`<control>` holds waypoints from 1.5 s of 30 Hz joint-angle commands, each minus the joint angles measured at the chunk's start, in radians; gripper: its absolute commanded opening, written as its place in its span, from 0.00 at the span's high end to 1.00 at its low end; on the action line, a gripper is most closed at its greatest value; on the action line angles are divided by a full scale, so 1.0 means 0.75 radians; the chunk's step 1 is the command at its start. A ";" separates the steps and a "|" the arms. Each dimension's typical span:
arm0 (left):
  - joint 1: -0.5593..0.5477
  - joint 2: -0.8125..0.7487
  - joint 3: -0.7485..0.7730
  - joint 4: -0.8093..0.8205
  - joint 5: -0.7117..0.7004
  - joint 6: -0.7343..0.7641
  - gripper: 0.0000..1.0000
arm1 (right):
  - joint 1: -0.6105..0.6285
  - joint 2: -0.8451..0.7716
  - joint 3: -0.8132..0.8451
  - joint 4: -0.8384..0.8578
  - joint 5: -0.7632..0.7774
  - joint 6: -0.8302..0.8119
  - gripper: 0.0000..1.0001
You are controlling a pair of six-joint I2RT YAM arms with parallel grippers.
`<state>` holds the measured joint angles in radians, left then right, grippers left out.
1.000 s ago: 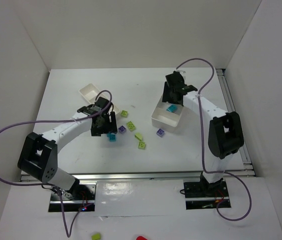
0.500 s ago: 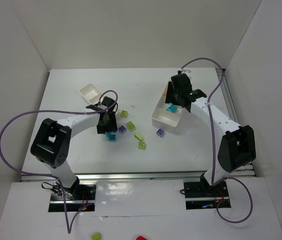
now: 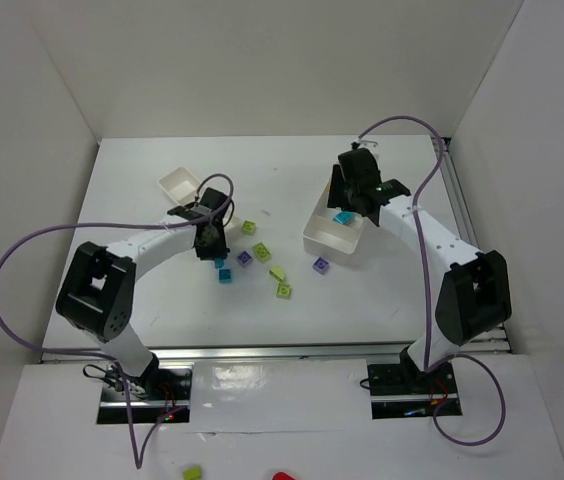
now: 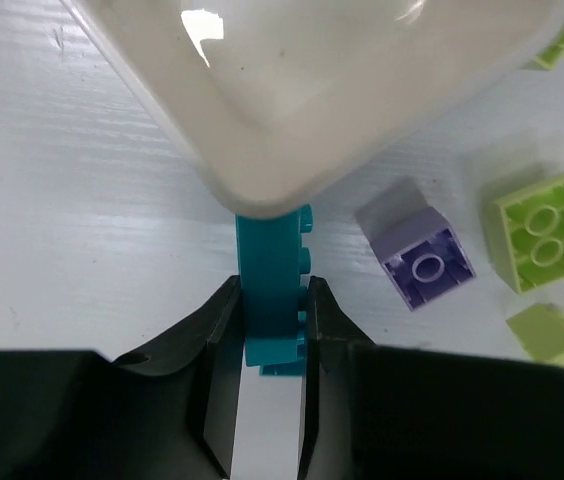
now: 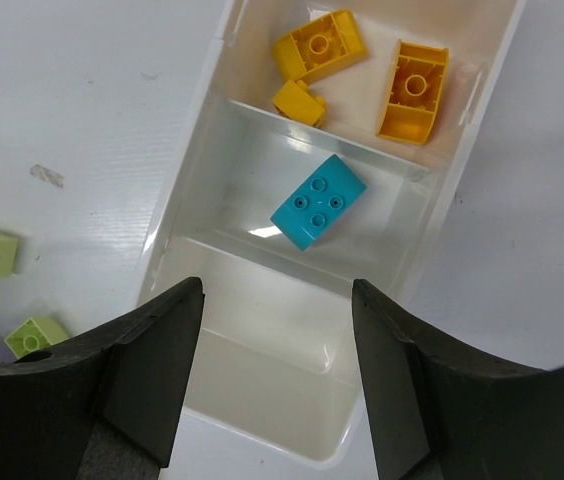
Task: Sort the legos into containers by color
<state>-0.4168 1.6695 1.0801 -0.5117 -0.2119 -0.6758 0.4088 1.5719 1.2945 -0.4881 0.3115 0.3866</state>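
My left gripper (image 4: 271, 292) is shut on a cyan lego (image 4: 272, 245) that stands on edge at the table; in the top view the gripper (image 3: 213, 243) sits just above cyan pieces (image 3: 224, 272). A purple lego (image 4: 420, 262) and lime legos (image 4: 537, 228) lie right of it. My right gripper (image 5: 277, 295) hangs open and empty over the larger container (image 5: 187, 190). Its far section holds three orange-yellow legos (image 5: 317, 45), the middle one a cyan lego (image 5: 317, 200), and the near one nothing. The smaller container (image 3: 180, 183) stands at the back left.
A blurred white rounded shape (image 4: 312, 90) fills the top of the left wrist view. More lime legos (image 3: 282, 288) and a purple one (image 3: 321, 265) lie mid-table. A lime piece (image 3: 193, 471) and a red thing (image 3: 282, 477) lie on the bench in front of the arm bases.
My left gripper's jaws have closed onto the cyan lego and its arm has swung in slightly. The right arm shifted over the larger container, then held still.
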 commanded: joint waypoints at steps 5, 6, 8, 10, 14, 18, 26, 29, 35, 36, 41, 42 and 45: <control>-0.158 -0.226 0.253 -0.062 0.117 0.158 0.98 | 0.022 -0.051 0.010 -0.044 0.110 0.008 0.32; -0.178 -0.226 0.282 -0.040 0.149 0.175 0.98 | 0.022 -0.051 0.025 -0.045 0.122 0.008 0.32; -0.234 -0.199 0.371 0.042 0.258 0.208 0.98 | 0.005 -0.089 0.011 -0.061 0.123 0.020 0.32; -0.276 -0.093 0.461 0.075 0.345 0.208 0.99 | -0.013 -0.160 -0.038 -0.061 0.123 0.051 0.32; -0.332 0.162 0.740 0.075 0.466 0.222 0.99 | -0.081 -0.322 -0.151 -0.085 0.151 0.126 0.32; -0.358 0.371 0.991 0.087 0.530 0.222 0.99 | -0.105 -0.502 -0.249 -0.149 0.225 0.176 0.32; -0.371 0.792 1.472 0.075 0.626 0.222 0.99 | -0.118 -0.733 -0.300 -0.296 0.321 0.264 0.32; -0.371 0.911 1.605 0.063 0.638 0.222 0.97 | -0.118 -0.734 -0.300 -0.341 0.321 0.276 0.32; -0.371 0.971 1.634 0.063 0.589 0.222 0.95 | -0.118 -0.734 -0.300 -0.353 0.321 0.276 0.32; -0.371 0.971 1.634 0.063 0.589 0.222 0.95 | -0.118 -0.734 -0.300 -0.353 0.321 0.276 0.32; -0.371 0.999 1.634 0.075 0.602 0.222 0.85 | -0.118 -0.721 -0.300 -0.353 0.321 0.276 0.32; -0.371 0.999 1.634 0.075 0.602 0.222 0.84 | -0.118 -0.721 -0.300 -0.353 0.321 0.276 0.32; -0.371 0.999 1.634 0.075 0.589 0.222 0.68 | -0.118 -0.721 -0.300 -0.341 0.309 0.276 0.32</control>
<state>-0.6907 2.4027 2.2646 -0.4782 0.2291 -0.5232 0.3264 1.0325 1.0710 -0.7315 0.5209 0.5835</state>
